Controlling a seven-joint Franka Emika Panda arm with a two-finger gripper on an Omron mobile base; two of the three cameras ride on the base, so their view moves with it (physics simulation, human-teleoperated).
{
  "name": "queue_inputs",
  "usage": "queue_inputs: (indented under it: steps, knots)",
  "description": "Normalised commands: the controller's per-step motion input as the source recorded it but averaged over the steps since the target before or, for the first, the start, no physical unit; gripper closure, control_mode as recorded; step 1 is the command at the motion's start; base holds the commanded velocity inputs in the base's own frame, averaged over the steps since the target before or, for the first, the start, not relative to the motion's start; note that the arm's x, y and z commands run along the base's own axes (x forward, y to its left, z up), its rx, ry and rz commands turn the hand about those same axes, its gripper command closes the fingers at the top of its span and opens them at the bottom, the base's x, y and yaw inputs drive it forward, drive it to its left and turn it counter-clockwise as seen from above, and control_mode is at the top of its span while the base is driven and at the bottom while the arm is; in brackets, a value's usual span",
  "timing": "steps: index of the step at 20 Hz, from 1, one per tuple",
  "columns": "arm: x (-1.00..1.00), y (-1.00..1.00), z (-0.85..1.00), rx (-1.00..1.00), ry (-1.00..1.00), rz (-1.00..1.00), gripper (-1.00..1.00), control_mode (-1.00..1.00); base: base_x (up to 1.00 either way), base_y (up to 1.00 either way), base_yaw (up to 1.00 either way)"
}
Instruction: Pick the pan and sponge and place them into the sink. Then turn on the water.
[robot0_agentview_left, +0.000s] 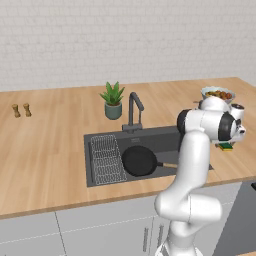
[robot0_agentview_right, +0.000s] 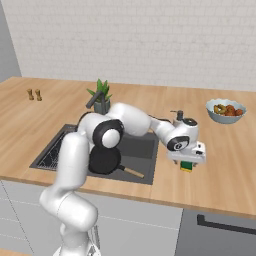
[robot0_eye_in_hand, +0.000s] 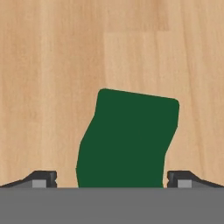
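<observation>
Pan (robot0_agentview_left: 139, 160) is sitting in the sink (robot0_agentview_left: 160, 137) — done. Gripper (robot0_agentview_right: 187, 164) is hanging wide open over the sponge (robot0_eye_in_hand: 129, 140), lying on the counter (robot0_agentview_left: 50, 145) by the sink's right edge — sponge and faucet (robot0_agentview_left: 134, 109) pending.

Black pan (robot0_agentview_left: 139, 160) flat in dark sink (robot0_agentview_left: 165, 136); green sponge (robot0_eye_in_hand: 127, 140) on counter beside.

Looking straight down the hand. Sponge (robot0_eye_in_hand: 127, 140), dark green top face up, lies flat on the light wooden counter (robot0_eye_in_hand: 52, 65). Its outline is a rounded, slightly skewed rectangle, near end running under the lower edge of the view. Gripper (robot0_eye_in_hand: 112, 179) spread wide: one dark fingertip (robot0_eye_in_hand: 41, 178) stands off each side of the sponge, counter showing in the gaps. Neither tip touches it.
</observation>
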Motion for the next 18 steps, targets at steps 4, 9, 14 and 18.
queue_inputs:
  steps: [4, 9, 14, 18]
  knots:
    - [0.05, -0.16, -0.28, 0.0, 0.0, 0.0, -1.0, -1.0, 0.0, 0.0, 0.0]
    - [0.01, -0.05, -0.44, -0.01, 0.04, 0.0, -1.0, -1.0, 0.0, 0.0, 0.0]
    - [0.0, 0.06, -0.65, -0.08, 0.07, 0.0, 1.0, -1.0, 0.0, 0.0, 0.0]
    - [-0.02, 0.28, -0.62, -0.14, 0.02, 0.0, 1.0, -1.0, 0.0, 0.0, 0.0]
